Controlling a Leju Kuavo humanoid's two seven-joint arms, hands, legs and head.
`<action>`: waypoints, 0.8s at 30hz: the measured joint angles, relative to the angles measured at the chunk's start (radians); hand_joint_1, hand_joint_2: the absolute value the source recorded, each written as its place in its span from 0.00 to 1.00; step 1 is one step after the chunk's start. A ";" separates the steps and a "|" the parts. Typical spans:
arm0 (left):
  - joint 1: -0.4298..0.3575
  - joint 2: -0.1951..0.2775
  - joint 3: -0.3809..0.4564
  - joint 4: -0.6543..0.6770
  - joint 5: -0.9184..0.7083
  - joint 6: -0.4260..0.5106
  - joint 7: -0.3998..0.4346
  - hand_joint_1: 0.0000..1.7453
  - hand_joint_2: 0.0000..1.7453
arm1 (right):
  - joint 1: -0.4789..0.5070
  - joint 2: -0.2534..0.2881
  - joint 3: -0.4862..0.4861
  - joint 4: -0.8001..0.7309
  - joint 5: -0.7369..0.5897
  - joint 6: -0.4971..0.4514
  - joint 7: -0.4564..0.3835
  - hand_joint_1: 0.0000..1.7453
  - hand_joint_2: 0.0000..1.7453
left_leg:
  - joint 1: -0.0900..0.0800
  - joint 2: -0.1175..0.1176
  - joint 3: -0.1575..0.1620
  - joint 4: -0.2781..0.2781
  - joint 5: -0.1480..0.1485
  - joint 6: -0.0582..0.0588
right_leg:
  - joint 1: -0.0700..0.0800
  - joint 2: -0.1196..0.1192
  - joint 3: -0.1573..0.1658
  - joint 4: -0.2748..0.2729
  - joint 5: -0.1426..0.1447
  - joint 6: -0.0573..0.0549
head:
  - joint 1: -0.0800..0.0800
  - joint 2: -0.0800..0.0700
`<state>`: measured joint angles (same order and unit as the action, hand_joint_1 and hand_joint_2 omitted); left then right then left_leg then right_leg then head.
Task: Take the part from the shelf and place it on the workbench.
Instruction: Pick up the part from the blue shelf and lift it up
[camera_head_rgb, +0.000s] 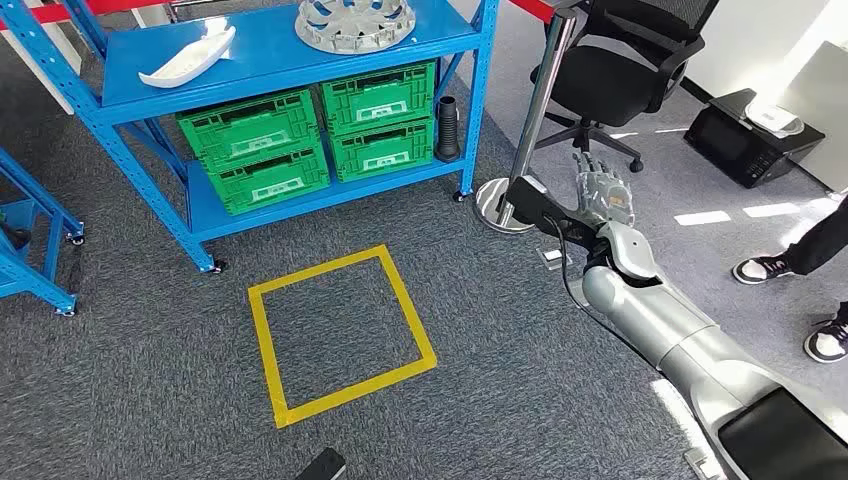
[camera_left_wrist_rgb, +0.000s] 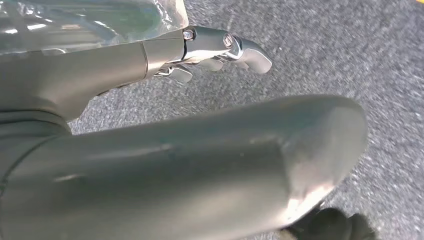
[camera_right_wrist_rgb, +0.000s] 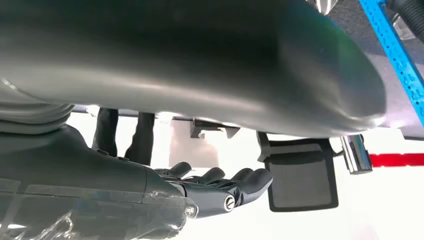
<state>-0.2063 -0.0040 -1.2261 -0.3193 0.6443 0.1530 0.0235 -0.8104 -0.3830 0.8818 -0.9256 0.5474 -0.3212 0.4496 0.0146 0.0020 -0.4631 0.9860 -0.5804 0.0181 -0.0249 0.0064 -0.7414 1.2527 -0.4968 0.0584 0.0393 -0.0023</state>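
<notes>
A blue shelf (camera_head_rgb: 270, 60) stands ahead on the grey carpet. On its top board lie a white curved part (camera_head_rgb: 187, 58) at the left and a silver wheel cover (camera_head_rgb: 353, 22) at the right. My right hand (camera_head_rgb: 603, 194) is raised out to the right of the shelf, fingers straight and apart, holding nothing; in the right wrist view its fingers (camera_right_wrist_rgb: 220, 185) are spread with nothing between them. The left wrist view looks at carpet past my left hand (camera_left_wrist_rgb: 210, 47), whose fingers are extended and hold nothing.
Several green crates (camera_head_rgb: 310, 140) fill most of the shelf's lower board, with a black ribbed tube (camera_head_rgb: 448, 128) beside them. A yellow tape square (camera_head_rgb: 340, 335) marks the carpet. A chrome post (camera_head_rgb: 535, 110), a black office chair (camera_head_rgb: 630, 60), a microwave (camera_head_rgb: 752, 135) and a person's shoes (camera_head_rgb: 765, 268) are at the right.
</notes>
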 joint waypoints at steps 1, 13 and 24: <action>0.000 0.000 0.000 0.000 -0.001 0.000 0.000 0.00 0.00 | -0.001 0.000 0.000 -0.002 0.000 0.000 0.000 0.00 0.00 | 0.003 0.000 0.010 0.000 -0.007 -0.004 | -0.002 -0.001 0.012 -0.043 0.033 0.002 | 0.000 0.000; 0.002 -0.003 0.000 -0.001 -0.007 0.002 0.003 0.00 0.00 | 0.016 -0.001 0.004 -0.019 0.002 0.006 -0.001 0.00 0.00 | 0.001 0.007 -0.216 0.302 -0.029 -0.053 | 0.012 0.003 0.135 -0.230 0.015 -0.079 | -0.009 0.000; 0.007 0.006 0.001 0.000 -0.026 0.004 0.002 0.00 0.00 | 0.010 0.016 0.002 -0.036 0.010 0.015 -0.016 0.00 0.00 | -0.061 -0.038 -0.273 0.033 0.229 0.031 | 0.030 0.031 0.322 -0.185 -0.099 -0.069 | -0.014 0.000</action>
<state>-0.1997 0.0020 -1.2249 -0.3193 0.6179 0.1568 0.0255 -0.8000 -0.3665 0.8840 -0.9615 0.5579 -0.3059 0.4335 -0.0468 -0.0357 -0.7366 1.0193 -0.3516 0.0491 0.0050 0.0376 -0.4197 1.0681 -0.5957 -0.0106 0.0255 -0.0025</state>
